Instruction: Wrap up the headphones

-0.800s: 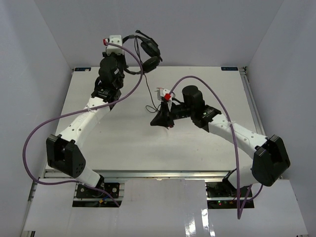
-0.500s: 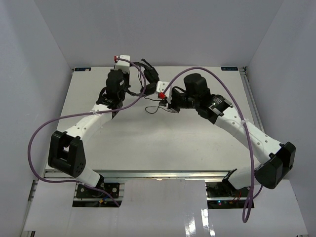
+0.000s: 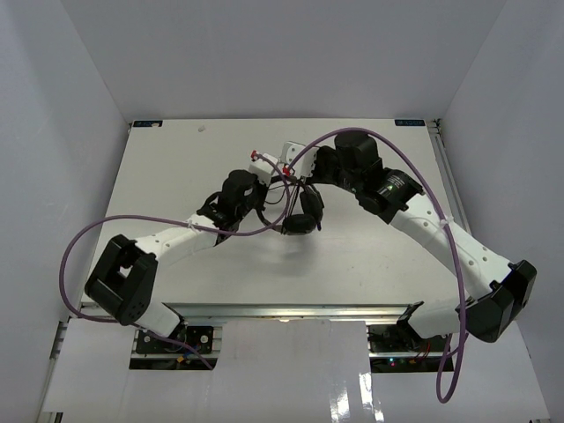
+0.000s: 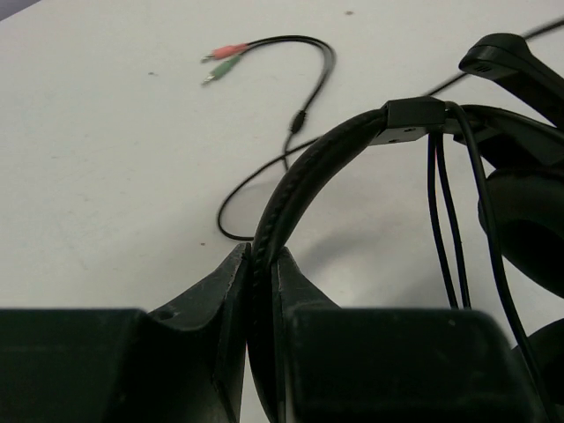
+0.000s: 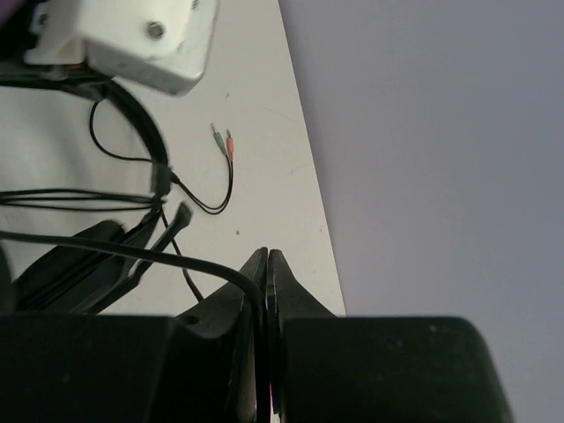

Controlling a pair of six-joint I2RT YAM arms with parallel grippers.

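Note:
The black headphones hang between my two grippers above the middle of the table. My left gripper is shut on the padded headband; in the top view it sits just left of the earcups. An earcup and the boom mic show at the right. Two cable strands hang over the headband. My right gripper is shut on the thin black cable, close to the left one. The cable's pink and green plugs lie on the table.
The white table is walled at the back and sides. The table's far edge meets the wall near the plugs. Purple arm cables loop over both arms. The left wrist camera housing is near my right gripper.
My left arm has brought the headphones from the back left down to the table's middle. My right arm has swung back, holding the cable, and now sits beside the left gripper.

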